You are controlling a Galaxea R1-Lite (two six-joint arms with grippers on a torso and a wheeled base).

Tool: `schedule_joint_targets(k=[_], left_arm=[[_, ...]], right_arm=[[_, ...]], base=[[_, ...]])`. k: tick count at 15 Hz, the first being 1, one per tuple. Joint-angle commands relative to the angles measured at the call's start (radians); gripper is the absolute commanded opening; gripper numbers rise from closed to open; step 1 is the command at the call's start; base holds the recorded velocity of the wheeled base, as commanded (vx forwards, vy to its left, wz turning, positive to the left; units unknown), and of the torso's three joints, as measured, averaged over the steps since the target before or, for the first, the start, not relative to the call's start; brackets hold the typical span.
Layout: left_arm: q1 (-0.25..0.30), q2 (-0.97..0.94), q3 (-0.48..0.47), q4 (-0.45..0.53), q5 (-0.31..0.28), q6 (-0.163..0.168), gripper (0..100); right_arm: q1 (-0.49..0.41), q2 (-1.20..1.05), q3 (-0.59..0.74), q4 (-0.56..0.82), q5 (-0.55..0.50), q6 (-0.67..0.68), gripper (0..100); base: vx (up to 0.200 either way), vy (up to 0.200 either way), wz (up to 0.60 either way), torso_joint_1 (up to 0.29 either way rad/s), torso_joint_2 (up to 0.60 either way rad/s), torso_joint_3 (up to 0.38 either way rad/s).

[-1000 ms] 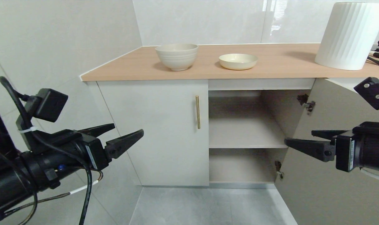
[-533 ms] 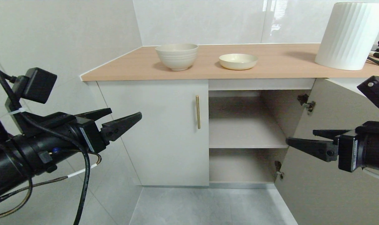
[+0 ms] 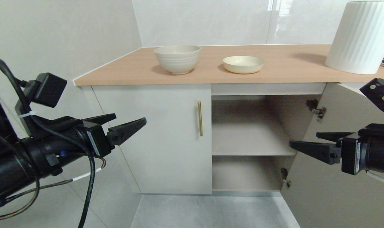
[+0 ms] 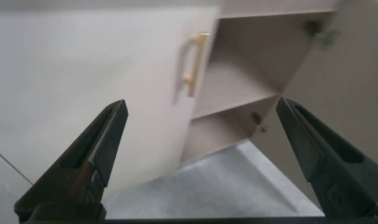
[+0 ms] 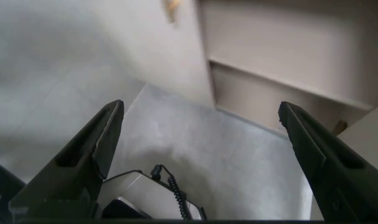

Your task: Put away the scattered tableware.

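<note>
A ribbed cream bowl (image 3: 177, 59) stands upright on the wooden countertop (image 3: 290, 66), toward its left end and about midway between the front edge and the back wall. A shallow cream dish (image 3: 243, 64) sits to the right of it, well apart from the bowl and at about the same depth. Near the right end of the countertop is a tall white ribbed container (image 3: 361, 36).

Below the countertop is a white cabinet. Its left door (image 3: 157, 136) is shut and carries a vertical brass handle (image 3: 199, 118) at its right edge. Its right door (image 3: 325, 190) is swung wide open, showing a middle shelf (image 3: 245, 139) with a lower compartment beneath.

The left gripper (image 3: 130, 118) hangs in front of the shut door, below countertop height, with its jaws spread wide and nothing between them. The right gripper (image 3: 303, 139) sits in front of the open door at about shelf height, its jaws likewise parted and holding nothing. Grey floor tiles (image 3: 207, 212) lie before the cabinet.
</note>
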Motion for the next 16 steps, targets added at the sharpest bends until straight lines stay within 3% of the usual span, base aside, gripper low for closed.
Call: schedule_joint_targets(k=[1, 7, 9, 12, 16], left_arm=[[0.0, 0.007, 0.0, -0.002, -0.002, 0.0, 100], [0.0, 0.004, -0.002, -0.003, -0.002, 0.0, 100], [0.0, 0.001, -0.002, -0.006, -0.002, -0.001, 100], [0.0, -0.011, -0.008, -0.009, -0.005, -0.046, 100], [0.0, -0.015, -0.008, -0.009, -0.005, -0.049, 100]], right_arm=[[0.0, -0.001, 0.0, -0.001, 0.001, 0.0, 100], [0.002, -0.005, 0.001, -0.003, 0.003, 0.0, 100], [0.002, -0.01, 0.003, -0.003, 0.004, 0.002, 100], [0.0, -0.025, 0.024, -0.007, 0.012, 0.002, 100], [-0.004, -0.032, 0.04, -0.033, 0.012, -0.001, 100]], base=[[0.2, 0.0, 0.0, 0.012, 0.0, 0.002], [0.2, 0.0, 0.0, 0.001, 0.0, 0.003], [0.0, 0.0, 0.0, 0.0, 0.0, 0.0], [0.0, 0.0, 0.0, 0.0, 0.0, 0.0], [0.0, 0.0, 0.0, 0.0, 0.0, 0.0]])
